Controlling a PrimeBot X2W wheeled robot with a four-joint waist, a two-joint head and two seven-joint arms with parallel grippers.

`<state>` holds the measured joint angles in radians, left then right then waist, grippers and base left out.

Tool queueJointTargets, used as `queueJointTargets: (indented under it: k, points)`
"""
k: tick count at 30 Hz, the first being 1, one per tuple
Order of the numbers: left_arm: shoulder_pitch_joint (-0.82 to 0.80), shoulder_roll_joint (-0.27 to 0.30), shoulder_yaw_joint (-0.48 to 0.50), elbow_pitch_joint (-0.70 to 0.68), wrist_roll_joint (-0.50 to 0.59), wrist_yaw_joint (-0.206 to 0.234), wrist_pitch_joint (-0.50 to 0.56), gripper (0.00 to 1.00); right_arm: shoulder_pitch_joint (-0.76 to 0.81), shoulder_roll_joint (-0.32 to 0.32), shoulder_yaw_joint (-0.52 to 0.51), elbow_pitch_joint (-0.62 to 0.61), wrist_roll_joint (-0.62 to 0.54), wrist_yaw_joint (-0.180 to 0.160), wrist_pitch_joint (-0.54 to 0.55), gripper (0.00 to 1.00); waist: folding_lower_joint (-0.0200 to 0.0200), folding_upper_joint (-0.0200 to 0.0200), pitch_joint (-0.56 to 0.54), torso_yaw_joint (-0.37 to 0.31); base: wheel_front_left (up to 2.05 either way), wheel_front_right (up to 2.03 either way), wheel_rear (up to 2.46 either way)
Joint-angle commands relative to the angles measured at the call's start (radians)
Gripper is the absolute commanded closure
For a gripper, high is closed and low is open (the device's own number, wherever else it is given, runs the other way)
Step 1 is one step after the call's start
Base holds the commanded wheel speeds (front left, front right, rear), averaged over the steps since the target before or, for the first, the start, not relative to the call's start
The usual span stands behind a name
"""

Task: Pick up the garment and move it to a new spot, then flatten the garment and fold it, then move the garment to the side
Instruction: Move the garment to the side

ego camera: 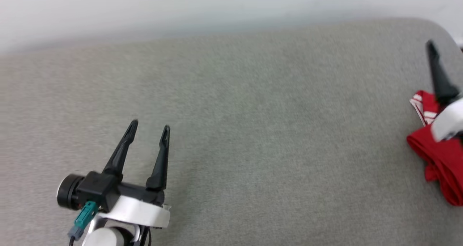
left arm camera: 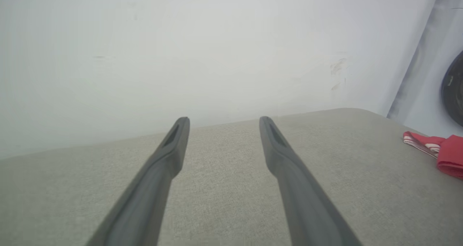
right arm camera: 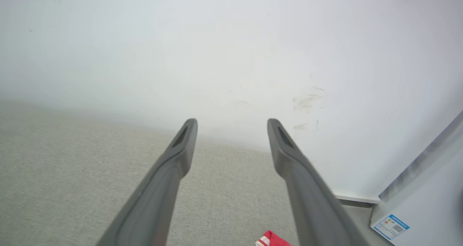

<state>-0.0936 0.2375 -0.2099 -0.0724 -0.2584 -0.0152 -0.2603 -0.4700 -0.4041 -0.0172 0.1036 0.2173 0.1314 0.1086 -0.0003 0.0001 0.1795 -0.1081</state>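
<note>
The garment [ego camera: 439,155] is a bunched red heap with red-white striped trim, lying at the far right of the grey fabric surface [ego camera: 253,130]. It also appears at the right edge of the left wrist view [left arm camera: 450,155], and a small piece of the garment [right arm camera: 273,240] peeks in at the bottom of the right wrist view. My right gripper [right arm camera: 231,124] is open and empty, high above the heap; one dark finger [ego camera: 439,76] rises over it. My left gripper [ego camera: 150,126] hovers open at the lower left, far from the garment, and the left gripper [left arm camera: 224,121] has nothing between its fingers.
A white wall [ego camera: 181,7] runs along the surface's far edge. The surface rounds off at its far right corner [ego camera: 434,25]. Beyond that corner are a pale panel with a blue-edged label [right arm camera: 390,226] and a dark round object [left arm camera: 454,90].
</note>
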Motion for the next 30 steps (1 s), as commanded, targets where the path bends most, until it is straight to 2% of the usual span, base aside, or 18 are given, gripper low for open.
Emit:
queueJointTargets:
  k: [1, 5, 8, 15, 22, 30]
  points:
    - [0.016, -0.007, 0.009, 0.004, 0.003, 0.002, -0.006, 0.0, 0.032, 0.02, -0.008, -0.023, 0.011, -0.001, -0.007, 0.0, 0.0003, -0.0001, -0.047, 0.038, 0.0, 0.0, 0.0]
    - [0.052, -0.026, 0.044, 0.019, 0.006, 0.003, -0.006, 0.0, 0.149, 0.105, -0.009, -0.097, 0.032, -0.001, -0.05, 0.0, 0.0003, -0.0001, -0.078, 0.059, 0.0, 0.0, 0.0]
    - [0.075, -0.045, 0.066, 0.035, 0.005, -0.013, -0.005, 0.0, 0.229, 0.178, -0.009, -0.126, 0.054, -0.001, -0.093, 0.0, 0.0003, -0.0001, -0.098, 0.075, 0.0, 0.0, 0.0]
    - [0.109, -0.088, 0.093, 0.078, 0.025, -0.05, -0.005, 0.0, 0.38, 0.274, 0.012, -0.066, 0.025, -0.001, -0.233, 0.0, 0.0003, -0.0001, -0.133, 0.109, 0.0, 0.0, 0.0]
    - [0.127, -0.123, 0.136, 0.113, 0.048, -0.079, -0.005, 0.0, 0.414, 0.331, 0.037, -0.001, -0.025, -0.001, -0.3, 0.0, 0.0003, -0.0001, -0.143, 0.116, 0.0, 0.0, 0.0]
    - [0.126, -0.142, 0.169, 0.111, 0.076, -0.094, -0.005, 0.0, 0.396, 0.346, 0.025, 0.002, -0.036, -0.001, -0.319, 0.0, 0.0003, -0.0001, -0.142, 0.115, 0.0, 0.0, 0.0]
